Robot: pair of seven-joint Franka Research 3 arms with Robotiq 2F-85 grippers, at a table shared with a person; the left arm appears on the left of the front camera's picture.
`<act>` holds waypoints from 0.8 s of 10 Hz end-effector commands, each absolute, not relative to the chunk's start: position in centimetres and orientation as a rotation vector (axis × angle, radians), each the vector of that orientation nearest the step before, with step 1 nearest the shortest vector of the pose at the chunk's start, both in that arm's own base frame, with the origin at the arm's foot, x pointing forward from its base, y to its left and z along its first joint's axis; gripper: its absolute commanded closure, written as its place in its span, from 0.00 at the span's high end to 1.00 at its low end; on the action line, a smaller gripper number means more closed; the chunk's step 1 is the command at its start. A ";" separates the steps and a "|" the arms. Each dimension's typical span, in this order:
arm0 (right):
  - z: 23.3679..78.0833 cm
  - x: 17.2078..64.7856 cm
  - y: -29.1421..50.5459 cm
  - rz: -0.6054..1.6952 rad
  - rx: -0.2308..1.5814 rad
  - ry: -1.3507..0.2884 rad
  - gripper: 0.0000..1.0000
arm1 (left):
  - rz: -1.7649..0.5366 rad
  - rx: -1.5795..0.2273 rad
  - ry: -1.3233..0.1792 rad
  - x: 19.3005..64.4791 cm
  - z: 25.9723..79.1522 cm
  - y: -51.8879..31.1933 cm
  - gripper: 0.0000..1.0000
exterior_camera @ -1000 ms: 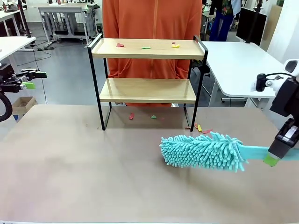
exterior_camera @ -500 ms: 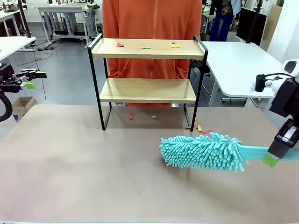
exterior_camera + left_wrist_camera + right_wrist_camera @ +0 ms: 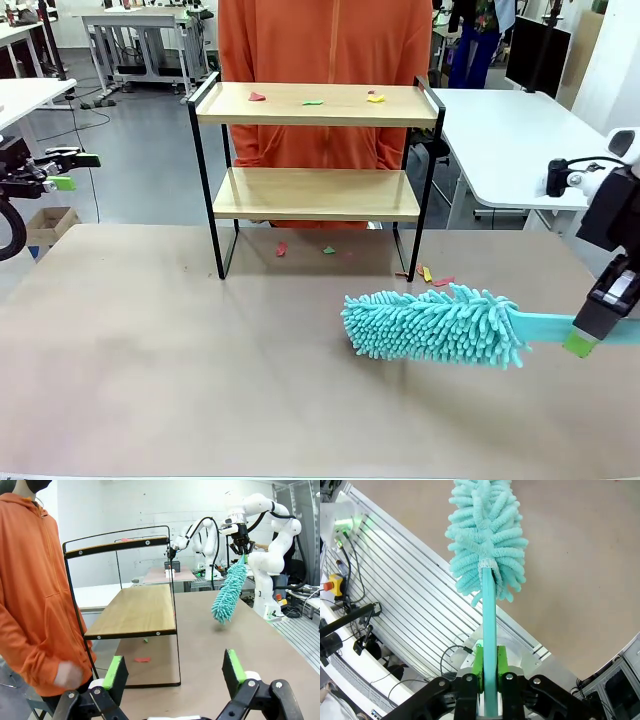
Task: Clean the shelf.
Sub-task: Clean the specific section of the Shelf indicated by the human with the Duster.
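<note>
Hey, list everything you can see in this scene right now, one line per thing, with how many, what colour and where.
shelf: one, light wooden boards in a black frame, far middle of the table
scraps on the top board: three, red, green, yellow, in a row
scraps on the table: at least four, red, green, yellow, pink, under the shelf and by its right leg
duster: one, teal, fluffy head over the table's right half
table: one, beige-brown, under the shelf
person: one, orange top, standing behind the shelf
left gripper: one, black with green pads, open, beyond the table's left edge
right gripper: one, black with green pads, shut on the duster's handle, at the right edge
</note>
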State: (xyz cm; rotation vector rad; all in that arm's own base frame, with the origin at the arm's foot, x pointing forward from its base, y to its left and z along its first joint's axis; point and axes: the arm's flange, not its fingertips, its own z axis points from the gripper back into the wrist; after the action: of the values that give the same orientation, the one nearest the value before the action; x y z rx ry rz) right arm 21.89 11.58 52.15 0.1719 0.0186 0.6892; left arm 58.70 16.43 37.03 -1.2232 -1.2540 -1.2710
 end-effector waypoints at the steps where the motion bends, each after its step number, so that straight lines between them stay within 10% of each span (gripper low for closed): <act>1: 52.2 22.0 11.7 0.700 0.182 0.015 0.13 | -1.280 -1.219 -1.259 58.6 37.3 16.4 1.00; 8: 52.2 22.0 11.7 0.700 0.182 0.015 0.13 | -1.280 -1.219 -1.259 58.6 37.3 16.4 1.00</act>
State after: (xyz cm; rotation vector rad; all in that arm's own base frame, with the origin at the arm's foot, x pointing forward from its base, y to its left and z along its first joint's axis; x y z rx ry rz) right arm 21.89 11.58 52.15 0.1719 0.0186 0.6892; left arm 58.70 16.43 37.03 -1.2232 -1.2540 -1.2710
